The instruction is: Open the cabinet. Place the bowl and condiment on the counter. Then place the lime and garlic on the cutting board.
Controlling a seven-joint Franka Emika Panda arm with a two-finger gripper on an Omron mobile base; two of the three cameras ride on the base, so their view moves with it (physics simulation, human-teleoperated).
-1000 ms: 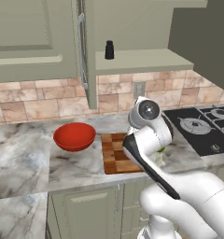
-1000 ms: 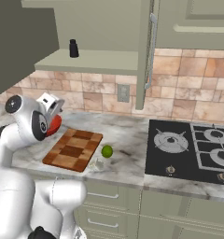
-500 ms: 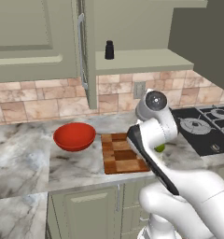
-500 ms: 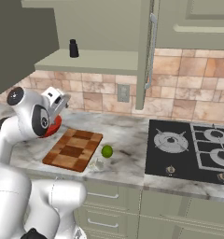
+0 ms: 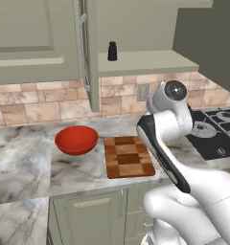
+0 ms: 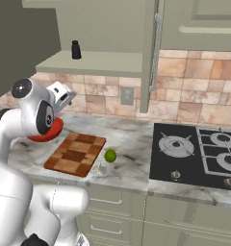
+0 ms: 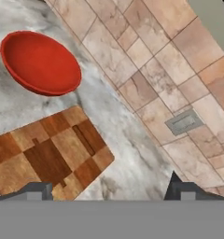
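Note:
The cabinet [image 5: 136, 28] stands open, and the condiment [image 5: 112, 50], a small black bottle, sits on its shelf [image 6: 98, 62]. The red bowl [image 5: 76, 139] rests on the marble counter [image 5: 26, 158], left of the chequered cutting board [image 5: 128, 156]. On the counter just right of the board lie the lime [image 6: 110, 155] and the whitish garlic [image 6: 102, 168]. My gripper [image 7: 109, 191] is open and empty, hanging above the counter with the bowl [image 7: 39, 63] and board [image 7: 48, 156] below it. In the right base view the hand [image 6: 64, 96] is up and to the right of the bowl.
A black gas hob [image 6: 199, 153] fills the counter to the right. The open cabinet doors with long bar handles [image 5: 83, 52] [image 6: 156, 53] jut out above the counter. A wall outlet [image 7: 184, 121] sits in the tiled backsplash. My own arm hides the counter right of the board in the left base view.
The arm has risen and swung slightly toward the hob, lifting the hand away from the bowl. The gripper stays open; bowl, board, lime and garlic have not moved.

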